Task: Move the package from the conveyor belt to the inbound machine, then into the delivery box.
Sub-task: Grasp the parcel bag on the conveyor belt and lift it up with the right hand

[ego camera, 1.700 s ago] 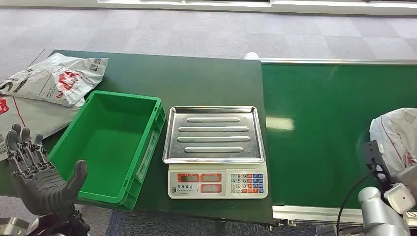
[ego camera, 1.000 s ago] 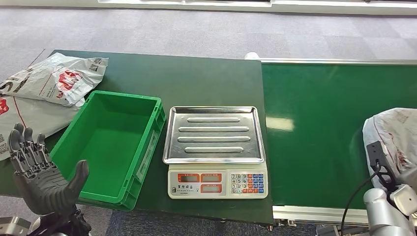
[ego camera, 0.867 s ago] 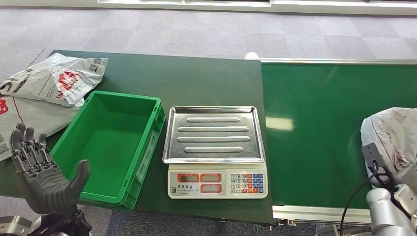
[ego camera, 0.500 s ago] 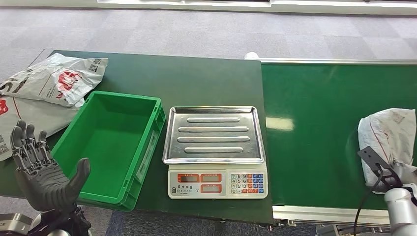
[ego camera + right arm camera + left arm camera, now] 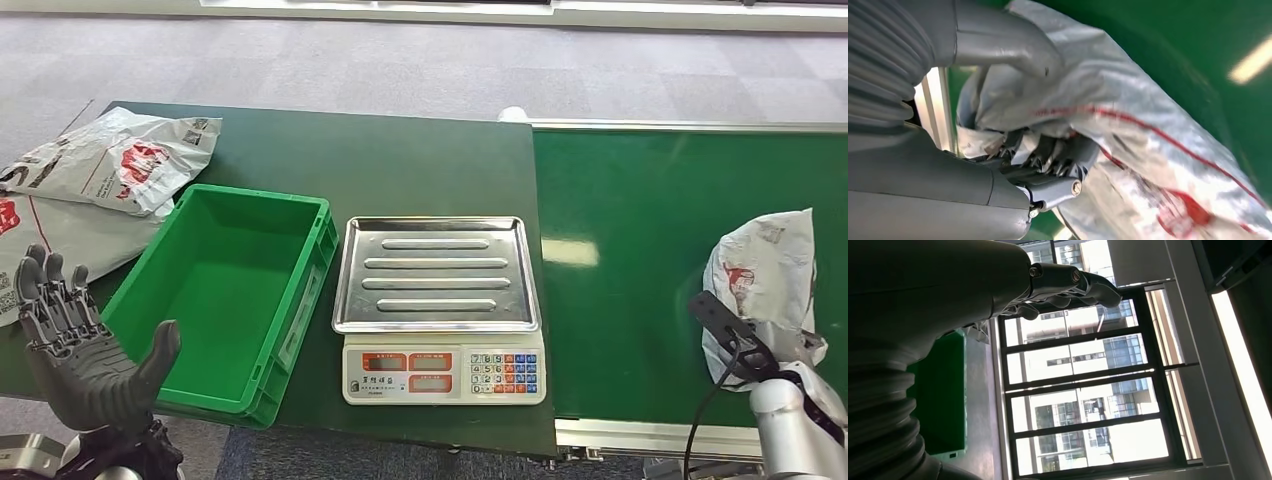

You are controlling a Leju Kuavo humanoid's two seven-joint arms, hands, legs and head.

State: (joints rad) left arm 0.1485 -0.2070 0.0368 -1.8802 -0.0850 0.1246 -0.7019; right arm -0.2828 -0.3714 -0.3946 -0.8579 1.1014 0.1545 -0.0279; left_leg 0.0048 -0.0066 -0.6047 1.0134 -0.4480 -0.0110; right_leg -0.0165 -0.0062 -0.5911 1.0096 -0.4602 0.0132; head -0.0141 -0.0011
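Note:
A crumpled white-grey package (image 5: 765,275) with red print stands tilted over the green conveyor belt (image 5: 630,220) at the right. My right hand (image 5: 1040,155) grips it, thumb (image 5: 1008,42) pressed on one side and the fingers curled into the plastic on the other. In the head view the package hides most of that hand. The scale, the inbound machine (image 5: 437,300), has a bare steel tray in the middle of the table. The green delivery box (image 5: 225,285) to its left holds nothing. My left hand (image 5: 85,350) is open, palm up, beside the box's near left corner.
Two more printed mail bags (image 5: 110,160) lie at the table's far left, beyond the box. The scale's keypad and displays (image 5: 445,375) face the near table edge. A metal rail (image 5: 650,435) runs along the belt's near side.
The package has moved left along the belt with my right hand and now stands more upright and higher. My left hand has barely shifted.

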